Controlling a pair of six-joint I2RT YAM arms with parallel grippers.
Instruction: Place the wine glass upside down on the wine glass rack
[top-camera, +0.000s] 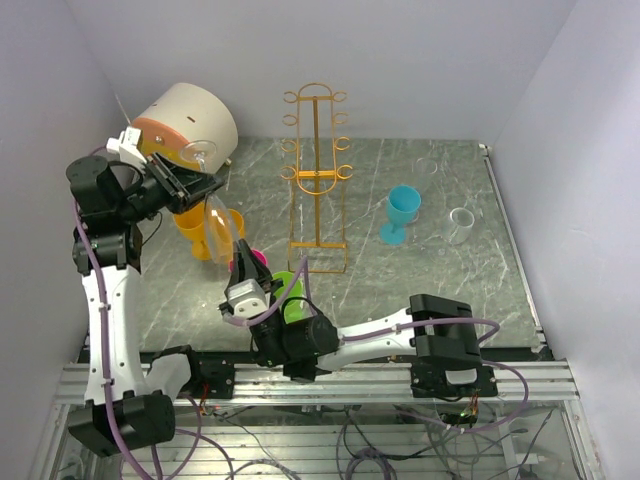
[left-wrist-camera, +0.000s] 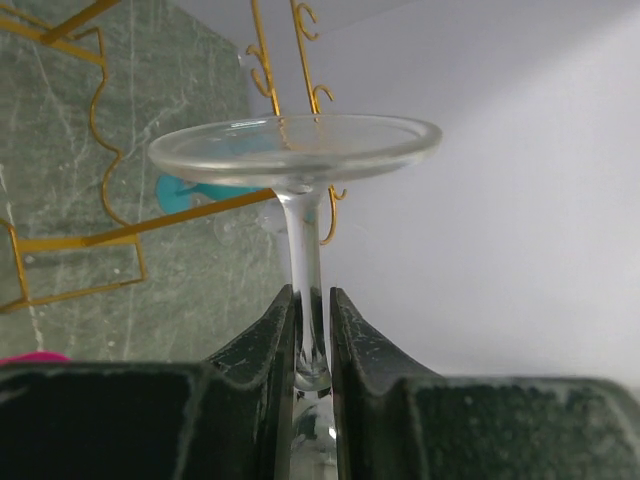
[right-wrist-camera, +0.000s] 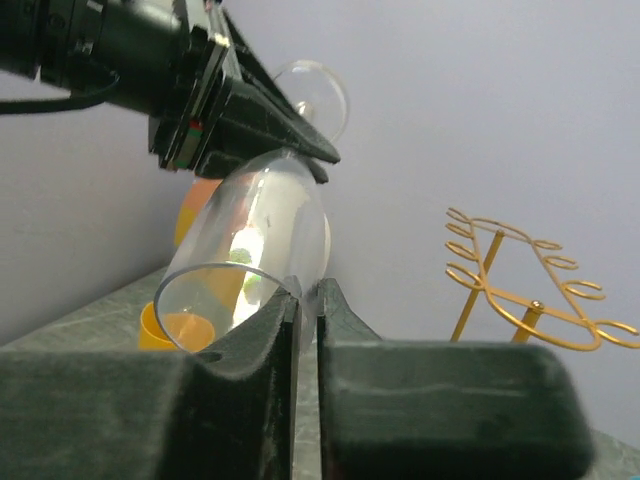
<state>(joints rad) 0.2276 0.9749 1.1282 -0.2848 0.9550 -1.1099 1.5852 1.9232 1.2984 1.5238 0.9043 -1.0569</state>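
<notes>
Pale walls (top-camera: 420, 60) are enclosing a grey-green marble table (top-camera: 440, 280), where the gold wire wine glass rack (top-camera: 317, 180) is standing upright. The left wrist view is showing the left gripper (left-wrist-camera: 312, 300) clamping the clear wine glass (left-wrist-camera: 295, 150) by its stem; the right wrist view is showing the right gripper (right-wrist-camera: 308, 295) pinching its rim, apart from the rack.

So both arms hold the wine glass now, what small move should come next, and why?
Probably open the right fingers and release the rim. The left fingers clamp the wine glass by its stem, foot up, so that arm alone can likely carry it to the wine glass rack.
</notes>
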